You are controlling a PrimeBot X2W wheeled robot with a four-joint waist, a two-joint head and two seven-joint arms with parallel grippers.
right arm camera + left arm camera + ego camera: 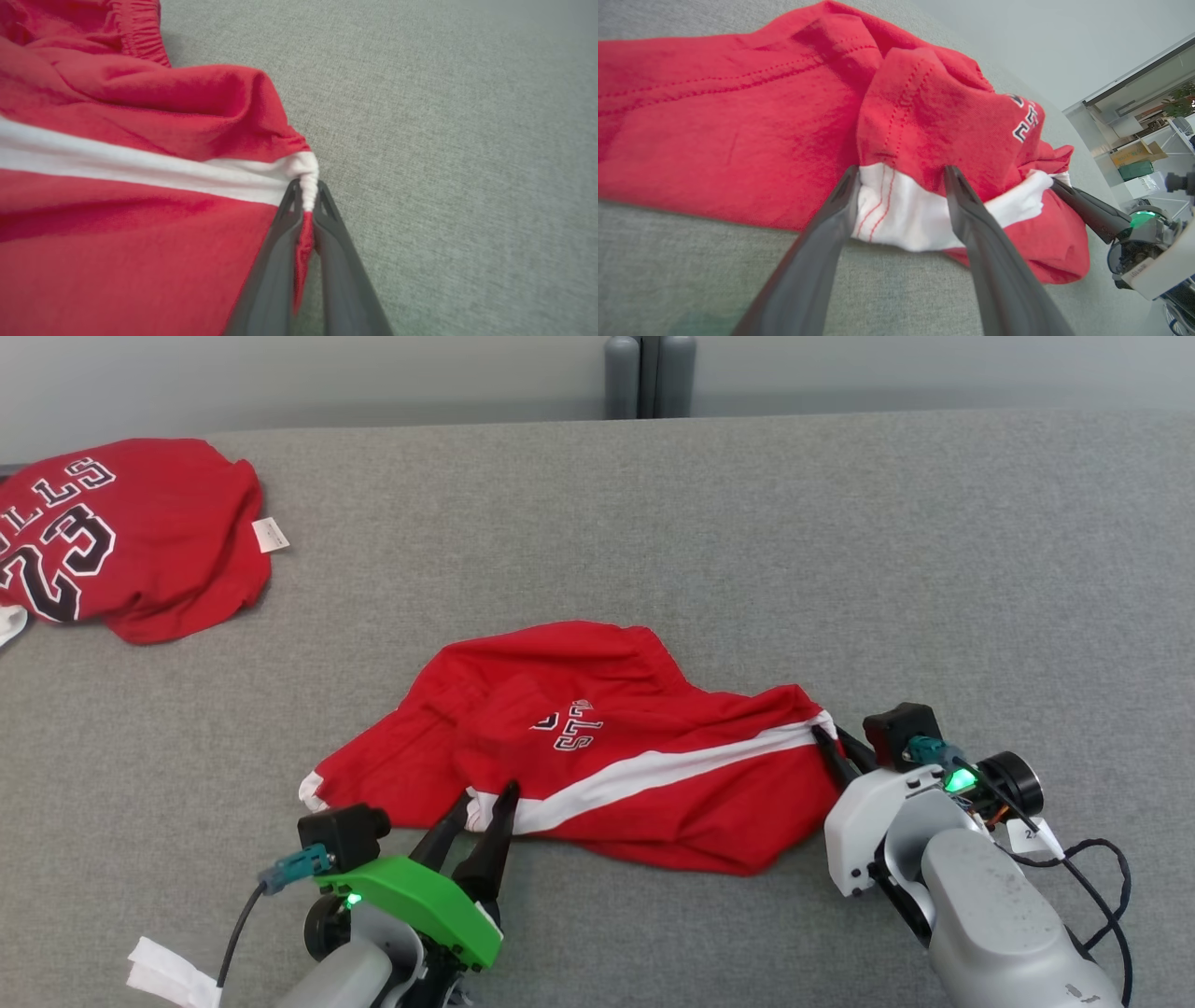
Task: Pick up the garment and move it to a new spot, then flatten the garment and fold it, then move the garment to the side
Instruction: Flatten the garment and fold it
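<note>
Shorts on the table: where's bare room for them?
Bare table runs behind the shorts, from the jersey to the right edge. Crowded: far left by the jersey, and near edge, where the left end effector and right end effector are at the shorts.

A pair of bright red fabric shorts [607,747] lies crumpled and folded over itself, not spread flat, on the grey cloth-covered bench [747,523], on the robot's side of it. A broad white stripe [672,770] runs slantwise across the red cloth toward the robot's right. Dark lettering [569,728] outlined in white sits near the middle, partly lost in a fold. A gathered elastic waistband [140,32] shows along the far edge. The stripe's right end is bunched and pinched between the closed fingers of the right hand [306,191]. A white hem patch [901,214] at the near left lies between the parted fingers of the left hand [487,795].
</note>
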